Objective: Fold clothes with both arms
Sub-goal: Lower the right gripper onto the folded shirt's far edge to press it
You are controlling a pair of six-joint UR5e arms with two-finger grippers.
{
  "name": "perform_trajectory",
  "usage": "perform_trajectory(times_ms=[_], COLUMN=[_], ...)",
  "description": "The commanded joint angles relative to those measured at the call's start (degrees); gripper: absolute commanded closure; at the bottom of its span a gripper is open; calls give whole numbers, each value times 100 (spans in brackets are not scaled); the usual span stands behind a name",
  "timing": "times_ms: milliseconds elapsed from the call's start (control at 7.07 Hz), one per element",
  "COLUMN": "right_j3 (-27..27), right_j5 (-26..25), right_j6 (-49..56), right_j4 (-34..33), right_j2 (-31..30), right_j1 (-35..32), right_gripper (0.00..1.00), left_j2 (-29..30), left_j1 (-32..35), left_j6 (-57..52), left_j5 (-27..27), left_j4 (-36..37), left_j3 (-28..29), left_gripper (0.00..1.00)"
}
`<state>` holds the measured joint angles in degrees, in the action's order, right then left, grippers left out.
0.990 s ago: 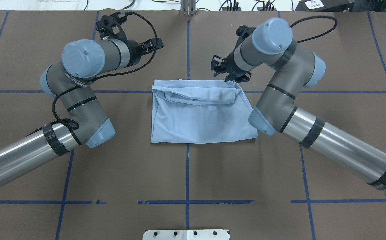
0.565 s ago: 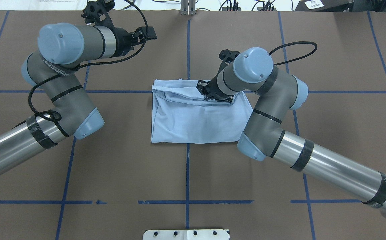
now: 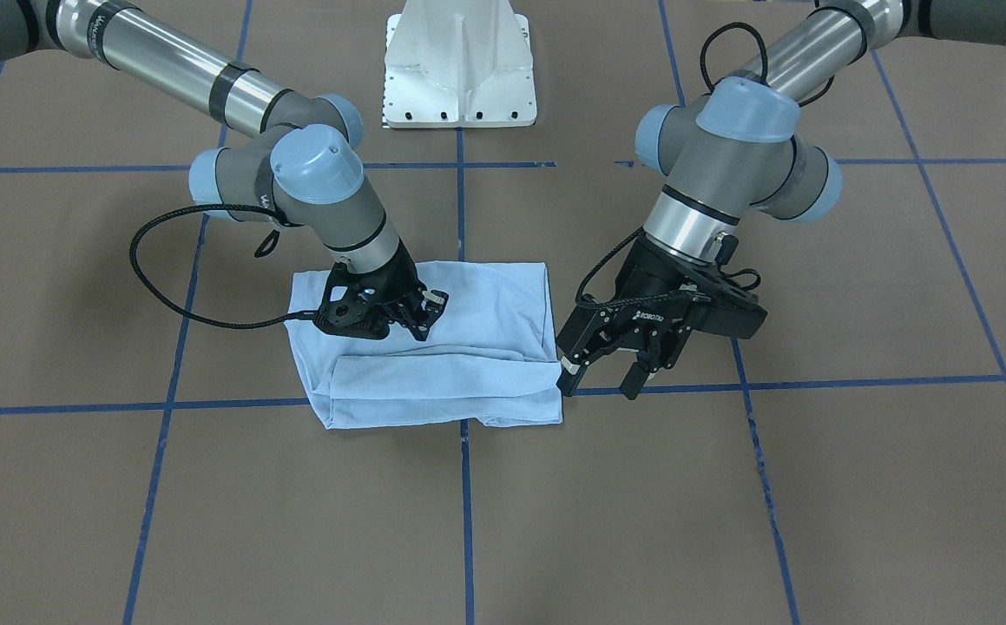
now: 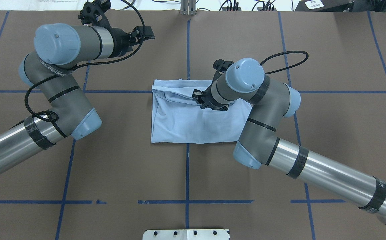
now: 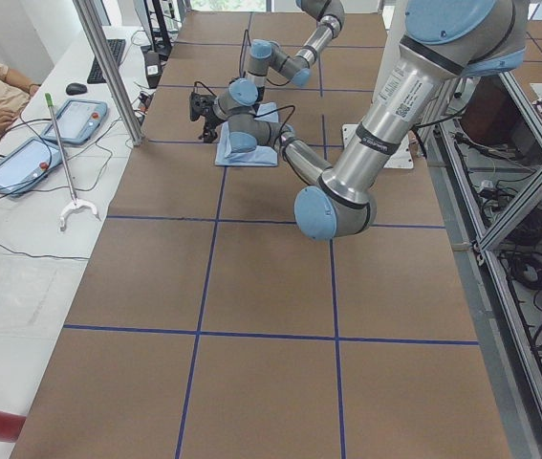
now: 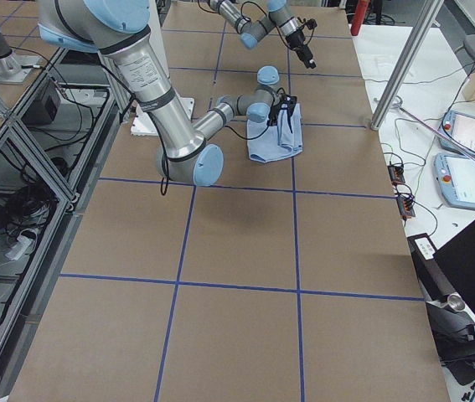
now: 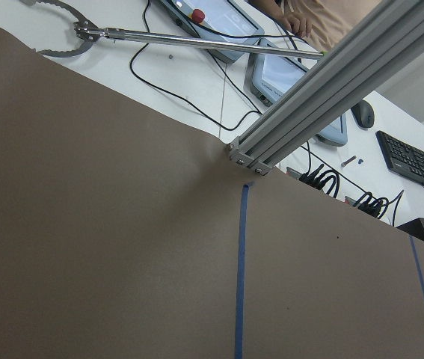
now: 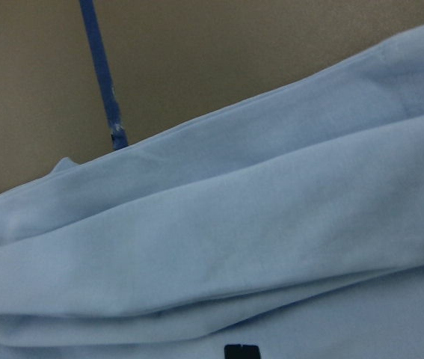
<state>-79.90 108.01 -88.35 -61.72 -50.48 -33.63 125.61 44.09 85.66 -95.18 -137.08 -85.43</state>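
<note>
- Brown tabletop, blue-taped; folded light blue T-shirt lies centred.
- Right hand down on its folded-over band; grip unclear.
- Left hand spread, empty.
- Likely soft, light: pinch the layered edge.

Brown table, blue tape line, aluminium post, grabber stick, keyboard

Blue-taped brown table, teach pendants alongside.

The left gripper, right of centre, reads ROBOTIQ. Lettering on the left arm is too blurred.
</note>
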Motion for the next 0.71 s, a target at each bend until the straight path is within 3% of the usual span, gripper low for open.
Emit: perform_trajectory(times_ms=[0, 565], right_j3=[446, 967], right_j5=[-86, -52], right_j6=[37, 395], right_j4=[11, 64], right_j2=[247, 450], right_j1=[-3, -484], right_gripper=[100, 100], left_j2=[-2, 7], left_j1=[-15, -15], left_j6=[56, 56], left_j5=[0, 0], left_j4=[-12, -12], left_j3=[0, 0], left_gripper=[0, 0])
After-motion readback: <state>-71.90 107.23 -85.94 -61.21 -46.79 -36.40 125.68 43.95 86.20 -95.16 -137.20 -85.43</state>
